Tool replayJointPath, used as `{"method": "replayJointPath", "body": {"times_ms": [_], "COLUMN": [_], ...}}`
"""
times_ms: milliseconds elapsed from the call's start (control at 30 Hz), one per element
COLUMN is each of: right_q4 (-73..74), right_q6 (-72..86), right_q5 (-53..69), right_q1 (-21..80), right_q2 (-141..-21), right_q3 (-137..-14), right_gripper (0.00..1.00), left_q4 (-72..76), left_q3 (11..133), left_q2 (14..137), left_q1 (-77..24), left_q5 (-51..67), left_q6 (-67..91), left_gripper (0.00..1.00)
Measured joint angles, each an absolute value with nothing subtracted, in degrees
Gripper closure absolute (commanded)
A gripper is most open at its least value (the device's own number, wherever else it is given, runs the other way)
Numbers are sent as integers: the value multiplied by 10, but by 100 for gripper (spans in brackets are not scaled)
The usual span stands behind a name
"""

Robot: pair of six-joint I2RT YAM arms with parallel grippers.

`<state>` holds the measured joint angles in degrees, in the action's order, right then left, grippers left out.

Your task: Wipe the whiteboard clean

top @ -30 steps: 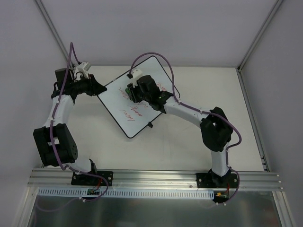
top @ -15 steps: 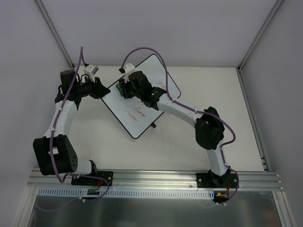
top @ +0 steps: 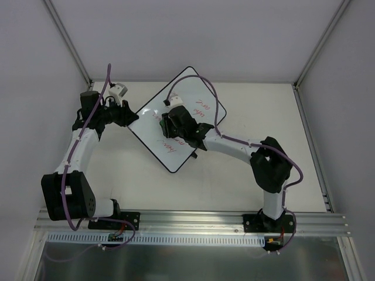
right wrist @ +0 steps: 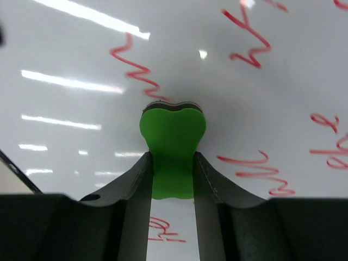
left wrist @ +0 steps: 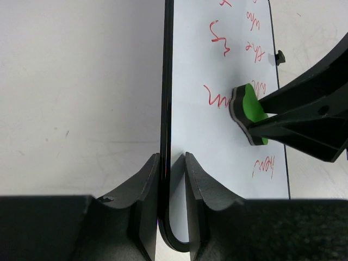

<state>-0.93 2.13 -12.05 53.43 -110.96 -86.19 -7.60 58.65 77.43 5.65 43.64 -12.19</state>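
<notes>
The whiteboard [top: 176,140], white with a thin black frame and red handwriting, is held tilted and turned diagonally above the middle of the table. My left gripper [top: 130,118] is shut on the board's left corner; in the left wrist view [left wrist: 173,163] its fingers pinch the frame edge [left wrist: 168,81]. My right gripper [top: 169,124] is shut on a green eraser [right wrist: 173,142] and presses it on the board's face [right wrist: 283,70] among the red words. The eraser also shows in the left wrist view [left wrist: 252,106].
The white table [top: 246,175] is walled at the back and both sides. An aluminium rail [top: 187,221] carries both arm bases at the near edge. A small black foot [top: 195,155] sticks out from the board's lower right edge.
The board has been swung and shifted to the right with my left gripper. My right gripper moved with the eraser toward the board's left part, then back a little toward its middle.
</notes>
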Motion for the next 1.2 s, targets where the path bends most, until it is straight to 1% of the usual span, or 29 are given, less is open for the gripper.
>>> {"method": "replayJointPath", "body": {"times_ms": [33, 167, 367, 500, 867, 967, 1200], "right_q4": [-14, -26, -12, 39, 84, 85, 95], "right_q6": [38, 84, 107, 107, 107, 107, 105], "right_q5": [-123, -129, -131, -133, -127, -125, -123], "right_q1": [528, 500, 479, 483, 525, 535, 531], "right_q2": [-1093, -1065, -1061, -1085, -1181, -1195, -1199], "right_q3": [-828, -766, -763, -825, -1038, -1065, -1075], "right_gripper": [100, 100, 100, 100, 99, 99, 99], "left_q4": [-76, -74, -74, -75, -80, -83, -85], "left_q3": [585, 583, 583, 582, 582, 582, 582], "left_q2": [772, 766, 760, 757, 753, 752, 751], "left_q1": [56, 52, 48, 45, 37, 37, 33], "left_q5": [434, 430, 428, 422, 407, 403, 399], "left_q6": [-122, -122, -122, -124, -130, -130, -132], "left_gripper": [100, 100, 100, 100, 100, 100, 100]}}
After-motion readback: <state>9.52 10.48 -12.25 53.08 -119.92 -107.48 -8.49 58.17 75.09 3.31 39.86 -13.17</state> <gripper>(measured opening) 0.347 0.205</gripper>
